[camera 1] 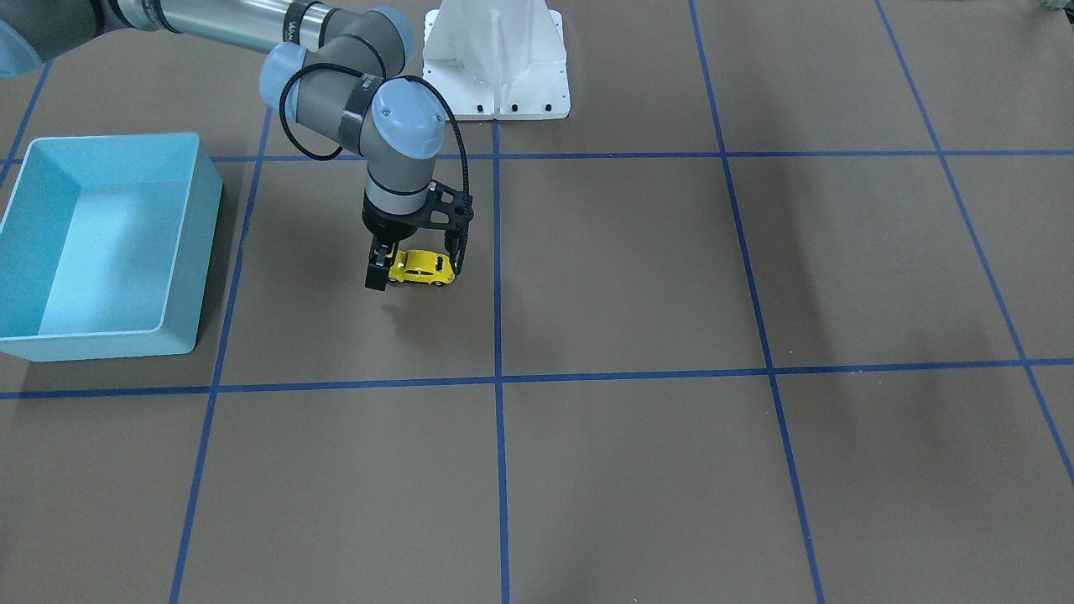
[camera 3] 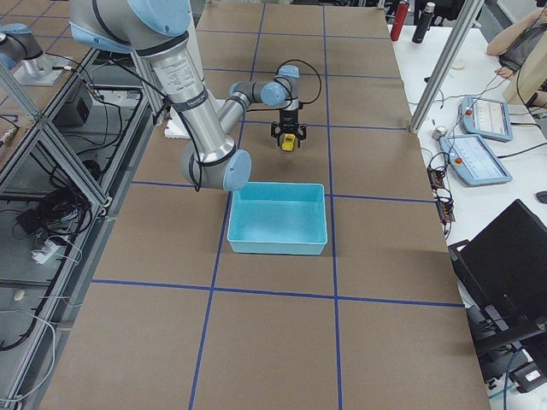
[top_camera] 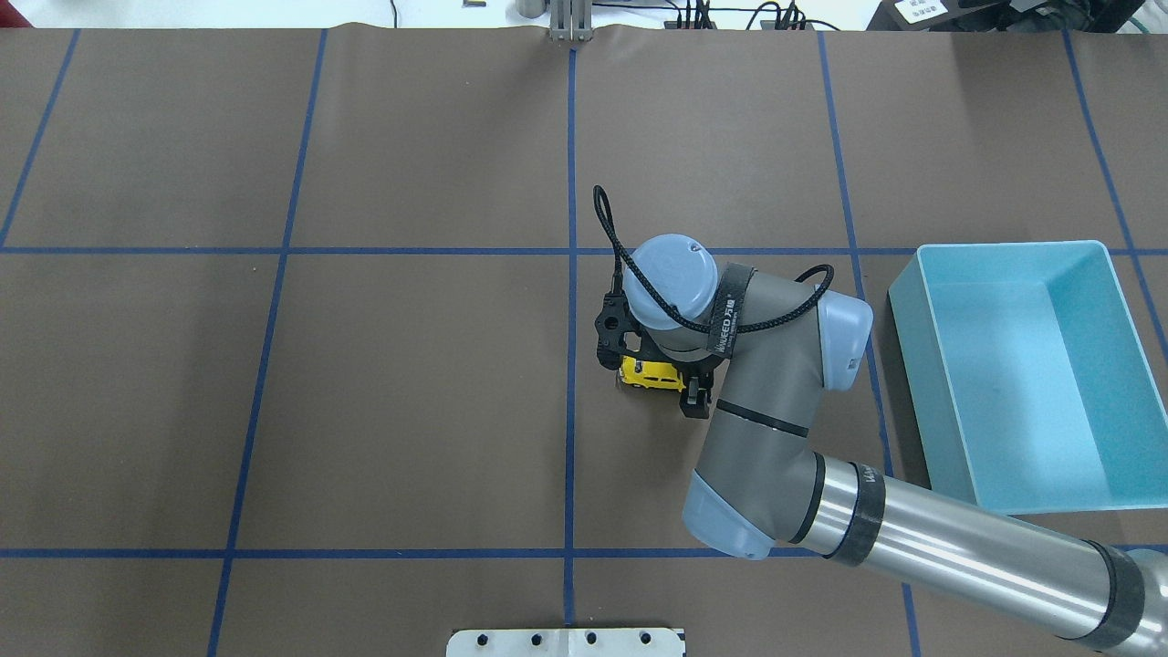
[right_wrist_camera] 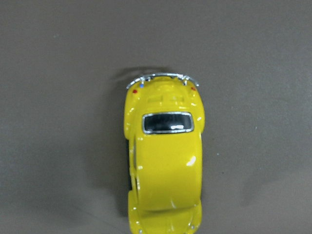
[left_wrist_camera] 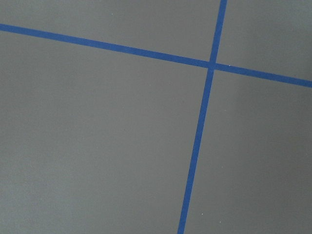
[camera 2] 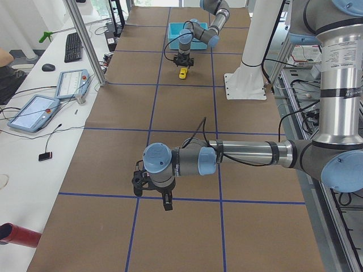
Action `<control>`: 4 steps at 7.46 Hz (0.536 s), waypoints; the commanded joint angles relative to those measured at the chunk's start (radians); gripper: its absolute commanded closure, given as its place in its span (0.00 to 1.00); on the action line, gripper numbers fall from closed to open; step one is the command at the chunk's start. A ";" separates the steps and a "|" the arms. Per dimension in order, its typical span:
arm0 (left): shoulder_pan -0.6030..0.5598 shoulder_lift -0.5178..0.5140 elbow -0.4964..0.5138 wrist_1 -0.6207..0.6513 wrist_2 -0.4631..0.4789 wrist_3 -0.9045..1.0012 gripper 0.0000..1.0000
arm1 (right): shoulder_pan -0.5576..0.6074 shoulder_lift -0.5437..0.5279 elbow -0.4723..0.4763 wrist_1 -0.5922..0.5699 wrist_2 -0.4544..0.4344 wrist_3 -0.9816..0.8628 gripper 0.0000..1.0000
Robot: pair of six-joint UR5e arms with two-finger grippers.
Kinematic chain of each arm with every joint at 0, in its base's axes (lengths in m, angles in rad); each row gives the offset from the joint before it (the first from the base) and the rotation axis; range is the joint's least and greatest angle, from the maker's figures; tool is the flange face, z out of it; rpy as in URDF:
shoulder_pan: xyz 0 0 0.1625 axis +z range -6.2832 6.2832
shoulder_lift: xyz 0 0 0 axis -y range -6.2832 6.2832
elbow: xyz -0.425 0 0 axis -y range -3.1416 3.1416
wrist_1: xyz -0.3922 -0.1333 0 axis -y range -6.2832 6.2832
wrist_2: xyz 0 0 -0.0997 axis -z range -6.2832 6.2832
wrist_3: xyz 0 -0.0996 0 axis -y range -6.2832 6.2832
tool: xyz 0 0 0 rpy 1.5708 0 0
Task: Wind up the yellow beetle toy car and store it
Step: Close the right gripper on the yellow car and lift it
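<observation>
The yellow beetle toy car stands on its wheels on the brown mat, near the table's middle. It fills the right wrist view, seen from above with its rear window at the top. My right gripper hangs low over the car. One finger shows beside the bumper and the other is hidden. The jaws look open and hold nothing. My left gripper hovers over bare mat far from the car, and it is wide open. The light blue bin is empty.
The bin sits about one grid square from the car, on my right. The white arm pedestal stands at the robot's edge of the table. Blue tape lines cross the mat. Monitors and teach pendants lie on side benches.
</observation>
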 commanded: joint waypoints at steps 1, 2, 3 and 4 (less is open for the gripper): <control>0.000 0.000 0.000 0.000 0.001 0.000 0.00 | -0.006 0.007 -0.012 0.001 -0.001 0.001 0.09; 0.000 0.000 0.000 0.000 0.001 -0.003 0.00 | -0.006 0.015 -0.017 0.001 -0.001 0.001 0.09; 0.000 0.000 0.000 0.000 0.001 -0.003 0.00 | -0.006 0.019 -0.020 0.001 -0.001 0.001 0.11; 0.000 0.000 0.000 0.000 0.001 -0.005 0.00 | -0.006 0.024 -0.020 0.001 -0.001 0.001 0.17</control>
